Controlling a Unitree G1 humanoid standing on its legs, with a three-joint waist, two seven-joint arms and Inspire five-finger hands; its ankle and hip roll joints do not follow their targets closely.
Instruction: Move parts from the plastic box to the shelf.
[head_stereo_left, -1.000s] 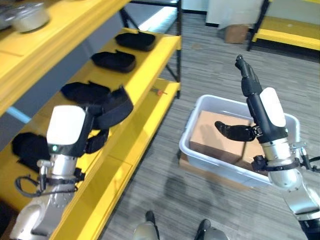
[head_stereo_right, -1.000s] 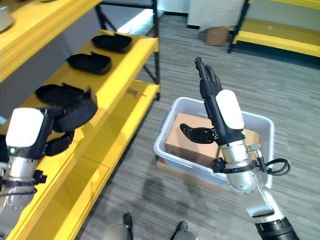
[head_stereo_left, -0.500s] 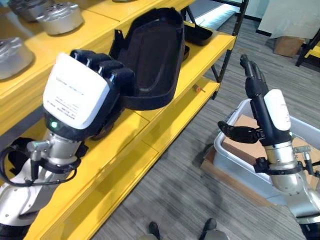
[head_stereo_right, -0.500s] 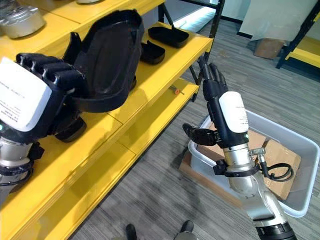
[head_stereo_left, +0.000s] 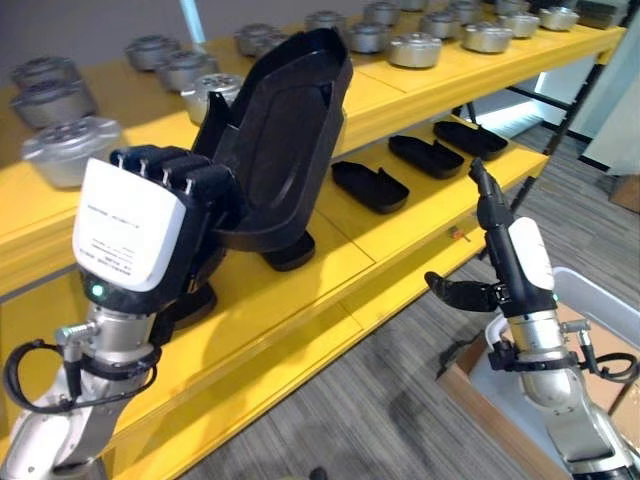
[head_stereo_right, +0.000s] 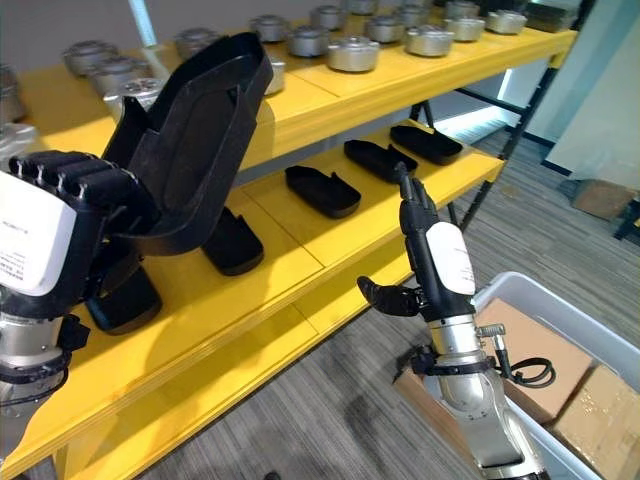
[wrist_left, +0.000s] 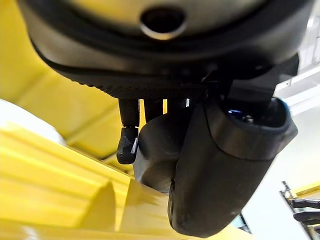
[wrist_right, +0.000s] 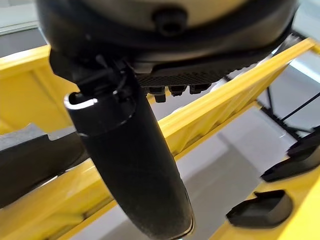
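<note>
Left hand (head_stereo_left: 170, 215) up high, fingers curled tight round the lower rim of a big black tray-shaped part (head_stereo_left: 283, 140), which stands tilted on end above the hand, hollow side facing out. Just beyond that hand, the yellow shelf (head_stereo_left: 330, 250), and on its middle level more black parts: one (head_stereo_left: 288, 251) right beneath the held piece, another (head_stereo_left: 369, 186) further along, then two more (head_stereo_left: 425, 156) toward the far end. Behind the held part, the top level carries rows of round silver metal castings (head_stereo_left: 414, 49). Over to the right hand (head_stereo_left: 492, 255): fingers straight and together pointing up, thumb (head_stereo_left: 455, 292) stuck out sideways, holding nothing, hanging in front of the shelf's edge. Below and behind that hand, the pale plastic box (head_stereo_right: 560, 310) on the grey floor, brown cardboard (head_stereo_right: 545, 345) inside.
</note>
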